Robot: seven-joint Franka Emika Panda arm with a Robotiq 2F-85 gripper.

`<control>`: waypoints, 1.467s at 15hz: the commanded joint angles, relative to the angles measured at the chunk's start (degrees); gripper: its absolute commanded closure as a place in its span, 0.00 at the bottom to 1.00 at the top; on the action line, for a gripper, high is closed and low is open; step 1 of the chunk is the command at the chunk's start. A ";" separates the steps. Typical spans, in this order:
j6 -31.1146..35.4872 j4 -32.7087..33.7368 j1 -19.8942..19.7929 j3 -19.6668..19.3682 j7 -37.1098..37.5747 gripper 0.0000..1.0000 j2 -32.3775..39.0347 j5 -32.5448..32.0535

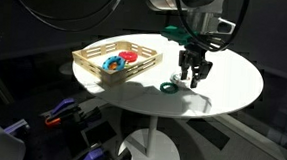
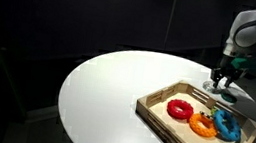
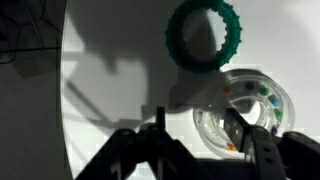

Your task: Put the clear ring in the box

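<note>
The clear ring (image 3: 266, 96), glassy with small coloured beads inside, lies on the white table below the wrist camera. My gripper (image 3: 200, 132) is open and low over it. One finger is outside the ring's rim and the other is over its hole. In both exterior views the gripper (image 1: 192, 75) (image 2: 225, 81) hangs just above the table beside the box (image 1: 89, 63) (image 2: 153, 111), a light wooden slatted tray. The clear ring is faint but visible in the exterior views.
A dark green knobbed ring (image 3: 203, 35) (image 1: 168, 88) lies on the table close to the clear ring. Red (image 2: 178, 109), orange (image 2: 202, 122) and blue (image 2: 227, 124) rings lie in the box. The round white table (image 1: 233, 91) has its edge near the gripper.
</note>
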 commanded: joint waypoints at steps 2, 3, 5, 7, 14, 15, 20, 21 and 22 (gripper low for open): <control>-0.42 1.89 0.65 -0.57 1.20 0.43 0.88 -0.39; -0.44 1.94 0.71 -0.59 1.28 0.45 0.90 -0.44; -0.51 1.97 0.77 -0.62 1.36 0.48 0.92 -0.46; -0.50 1.91 0.81 -0.66 1.45 0.51 0.94 -0.52; -0.47 1.83 1.01 -0.73 2.03 0.83 1.04 -0.67; -0.46 1.82 1.04 -0.75 2.10 0.86 1.01 -0.71; -0.69 1.75 1.06 -0.76 2.62 0.91 0.68 -0.55; -0.93 1.79 1.00 -0.68 2.48 0.91 0.39 -0.32; -1.23 1.87 0.95 -0.59 2.39 0.91 0.02 -0.07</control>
